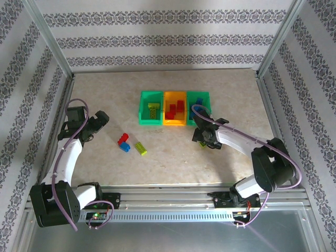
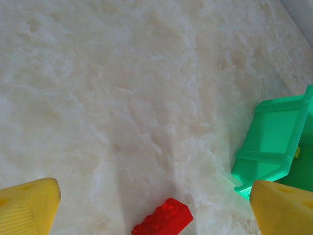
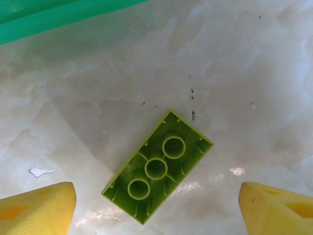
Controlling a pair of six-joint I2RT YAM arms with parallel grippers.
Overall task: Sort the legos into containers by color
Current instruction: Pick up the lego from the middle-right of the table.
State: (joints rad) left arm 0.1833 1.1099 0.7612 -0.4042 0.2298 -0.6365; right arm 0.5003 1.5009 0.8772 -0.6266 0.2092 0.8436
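The right gripper (image 3: 156, 208) stands wide open and grips nothing. A lime brick (image 3: 159, 166) lies underside-up on the table (image 3: 244, 73) between its fingertips, touching neither. The left gripper (image 2: 156, 208) is fully spread and empty, with a red brick (image 2: 163, 219) lying untouched on the table beyond its fingertips. The overhead view adds the bins (image 1: 175, 122). The right arm reaches low to the front of the right green one. The left arm is bent, well left of them.

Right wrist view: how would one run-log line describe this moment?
right tool open | lime brick underside-up on table beneath it, ungripped | left tool open | red brick near it
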